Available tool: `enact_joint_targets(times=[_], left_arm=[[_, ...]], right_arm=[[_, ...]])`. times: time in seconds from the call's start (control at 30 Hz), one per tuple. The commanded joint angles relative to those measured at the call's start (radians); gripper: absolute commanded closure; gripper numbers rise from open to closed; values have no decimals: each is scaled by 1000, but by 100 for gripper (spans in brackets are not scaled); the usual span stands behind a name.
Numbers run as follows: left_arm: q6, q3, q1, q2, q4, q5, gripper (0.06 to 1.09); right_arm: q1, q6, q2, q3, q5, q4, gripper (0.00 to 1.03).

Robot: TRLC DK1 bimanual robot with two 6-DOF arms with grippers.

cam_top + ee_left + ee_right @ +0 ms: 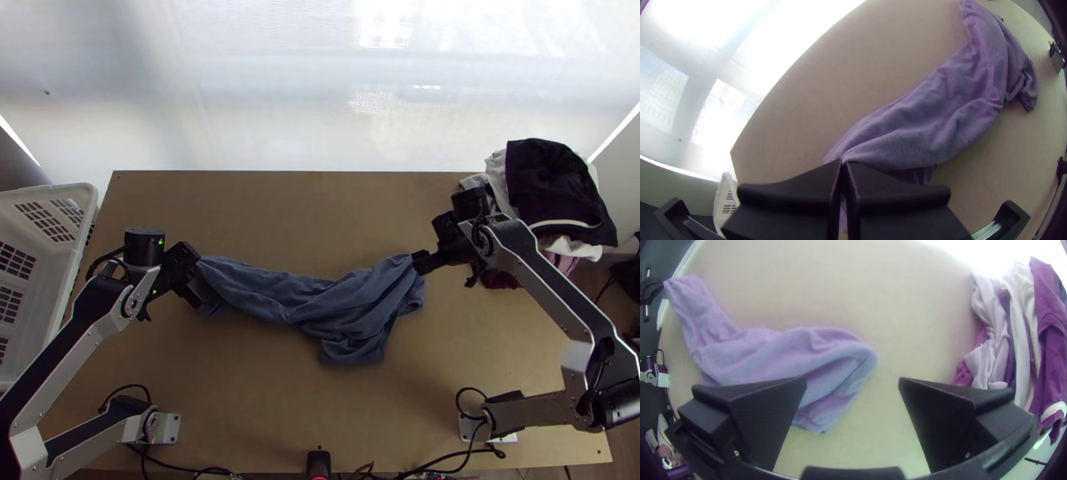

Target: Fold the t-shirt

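Blue-grey t-shirt (296, 304) lying bunched across a worktop (264, 208), one end gripped

The t-shirt lies bunched lengthwise across the middle of the light wooden worktop, running from left to right in loose, twisted creases. Towards its right end it widens, and a crumpled flap (352, 350) spreads towards the near edge. The left gripper (195, 280) has its jaws pressed together on the shirt's left end, with cloth pinched at the tips and a little hanging below them. The right gripper (419, 262) is at the shirt's right end, its jaws wide apart and holding nothing; in the right wrist view, one side of the jaws overlaps the shirt and the other is over bare worktop.

Beyond the right gripper, a heap of clothes (552, 188) sits at the worktop's far right corner, black on top, with white and dark red pieces under it. A white plastic basket (70, 276) with slotted walls stands beside the left edge. A small dark device (318, 462) with a red light is at the middle of the near edge
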Motion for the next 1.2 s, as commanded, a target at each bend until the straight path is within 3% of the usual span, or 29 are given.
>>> enact_joint_targets(times=[0.0, 0.1, 0.5, 0.8, 1.17], left_arm=[[5, -14, 6, -5, 7, 1, 105], [19, -22, 19, 2, 7, 1, 105], [22, -17, 26, -18, 1, -7, 105], [20, -22, 26, -24, 0, -36, 105], [14, -38, 22, -21, 4, -47, 105]], right_arm=[[140, -126, -135, -64, -3, -219, 5], [278, -196, -178, -119, -9, -304, 5], [617, -222, -228, -256, 2, -261, 7], [735, -182, -225, -303, 45, -80, 10], [752, -184, -201, -377, 58, 78, 10]])
